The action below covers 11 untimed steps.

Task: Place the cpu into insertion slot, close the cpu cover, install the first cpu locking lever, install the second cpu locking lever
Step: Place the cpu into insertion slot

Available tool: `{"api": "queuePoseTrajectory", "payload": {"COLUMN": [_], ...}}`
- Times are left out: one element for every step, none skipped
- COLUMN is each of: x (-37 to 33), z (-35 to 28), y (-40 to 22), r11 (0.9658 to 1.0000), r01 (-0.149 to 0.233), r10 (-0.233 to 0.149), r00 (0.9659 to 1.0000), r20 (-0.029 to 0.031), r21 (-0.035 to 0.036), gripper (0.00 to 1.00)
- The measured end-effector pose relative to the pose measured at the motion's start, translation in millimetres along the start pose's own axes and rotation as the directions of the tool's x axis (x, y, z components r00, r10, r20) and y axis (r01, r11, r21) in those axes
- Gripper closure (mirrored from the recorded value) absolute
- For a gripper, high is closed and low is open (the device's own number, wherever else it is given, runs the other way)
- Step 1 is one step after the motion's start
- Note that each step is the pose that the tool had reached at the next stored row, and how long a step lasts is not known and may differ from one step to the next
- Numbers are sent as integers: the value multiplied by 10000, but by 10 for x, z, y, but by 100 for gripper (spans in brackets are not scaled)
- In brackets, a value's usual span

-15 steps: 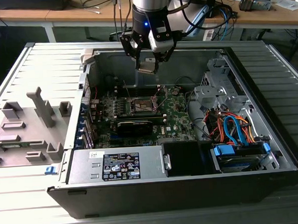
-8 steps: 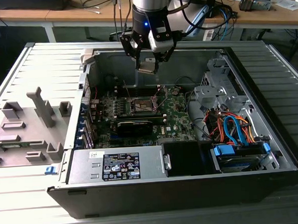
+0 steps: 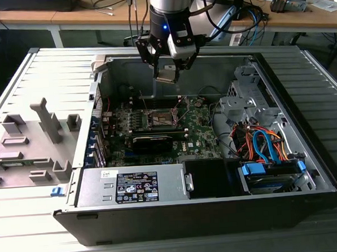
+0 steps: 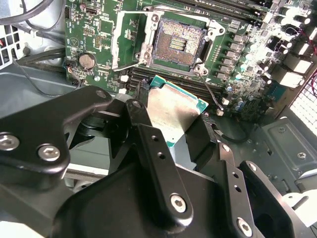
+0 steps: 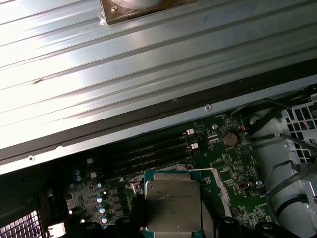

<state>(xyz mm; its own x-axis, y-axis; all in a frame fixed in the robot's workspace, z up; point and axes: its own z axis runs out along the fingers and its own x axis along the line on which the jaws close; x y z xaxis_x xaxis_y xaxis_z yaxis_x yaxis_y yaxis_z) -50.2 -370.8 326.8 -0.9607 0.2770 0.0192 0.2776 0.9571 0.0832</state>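
Partly hidden cpu [image 4: 174, 110] in claw [image 4: 171, 128]

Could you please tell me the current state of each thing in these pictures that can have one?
cpu: gripped, held clear of the socket, not yet seated.
gripper: shut on the cpu.
insertion slot: empty, contacts exposed.
cpu cover: swung open, off the slot.
computer case: side open, inside exposed.
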Motion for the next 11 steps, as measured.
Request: {"api": "queuePoseTrajectory", "payload": {"x": [0,0,0,0,0,0,0,0,0,0,0], "z": [0,0,1,0,1,1,1,1,1,2,2], "y": [0,0,0,0,0,0,0,0,0,0,0], "r11": [10000,10000,10000,10000,10000,10000,10000,10000,10000,10000,10000], "r01": [-8,-16,-21,-26,-31,-40,-44,-52,-58,-63,-69], "r10": [8,16,21,26,31,40,44,52,58,63,69], "r00": [10000,10000,10000,10000,10000,10000,10000,10000,10000,10000,10000], "r20": [1,2,2,2,2,3,4,4,5,5,6], "r21": [0,0,0,0,-1,-1,-1,-1,-1,-1,-2], "gripper": [46,46,46,46,46,46,46,46,46,46,46]}}
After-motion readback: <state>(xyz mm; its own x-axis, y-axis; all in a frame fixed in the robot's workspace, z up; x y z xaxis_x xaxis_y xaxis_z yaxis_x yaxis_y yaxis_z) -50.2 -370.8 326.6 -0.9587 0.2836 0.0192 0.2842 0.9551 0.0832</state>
